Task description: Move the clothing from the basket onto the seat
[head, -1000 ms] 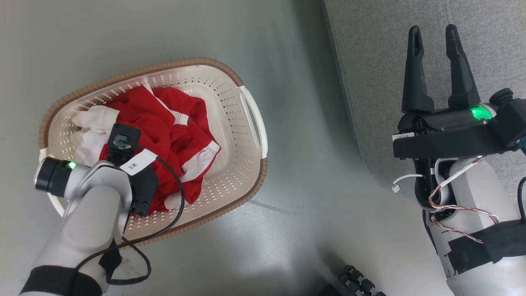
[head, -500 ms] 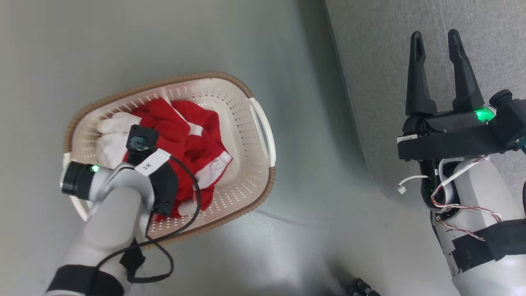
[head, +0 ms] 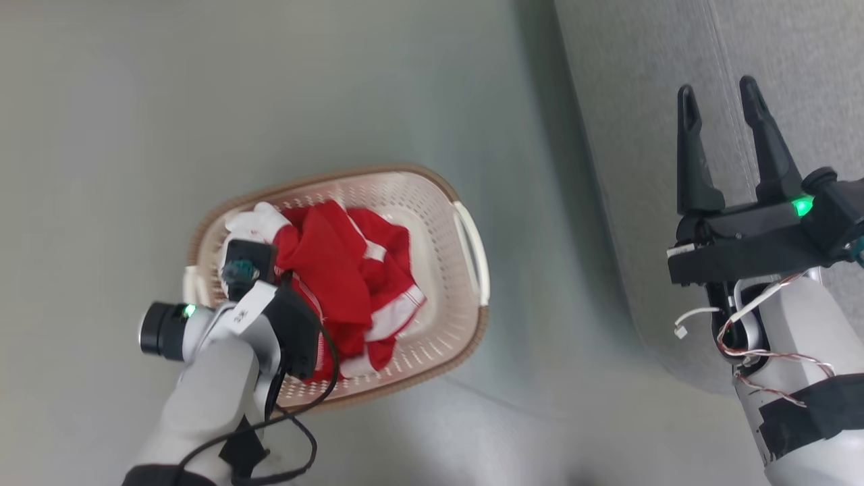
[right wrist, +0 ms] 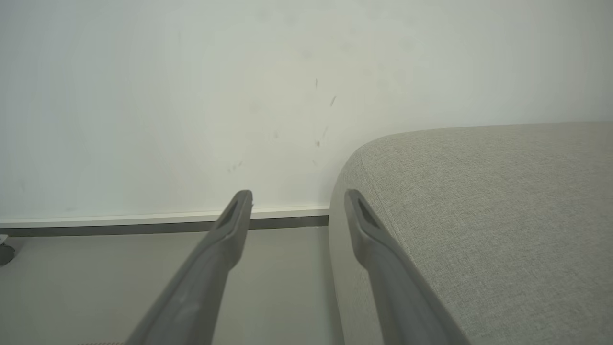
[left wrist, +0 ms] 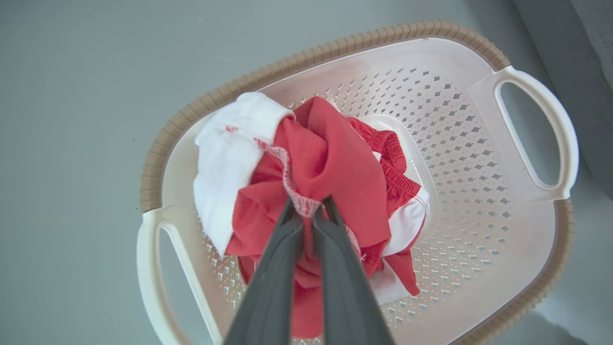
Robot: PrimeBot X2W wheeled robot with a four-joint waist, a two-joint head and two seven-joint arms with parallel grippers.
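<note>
The cream basket [head: 466, 250] [left wrist: 479, 120] with its brown rim stands on the floor, left of the grey seat [head: 641, 135] [right wrist: 503, 215]. Red clothing [head: 344, 283] [left wrist: 345, 172] with white trim is bunched up inside it. My left gripper [left wrist: 309, 211] is shut on a fold of the red clothing, pinching a stitched hem; the fabric hangs from the tips, drawn up over the basket. In the head view the left wrist [head: 270, 317] hides those fingers. My right gripper [head: 719, 98] [right wrist: 297, 199] is open with nothing in it, held over the seat's left edge.
Pale grey floor surrounds the basket. A white wall with a skirting board [right wrist: 143, 220] rises beyond the seat's rounded corner. A loose black cable [head: 297, 432] hangs from my left forearm.
The head camera has shifted, so basket and seat sit further right and lower in view. The left arm has risen with the red clothing gathered up under it. The right gripper stays open.
</note>
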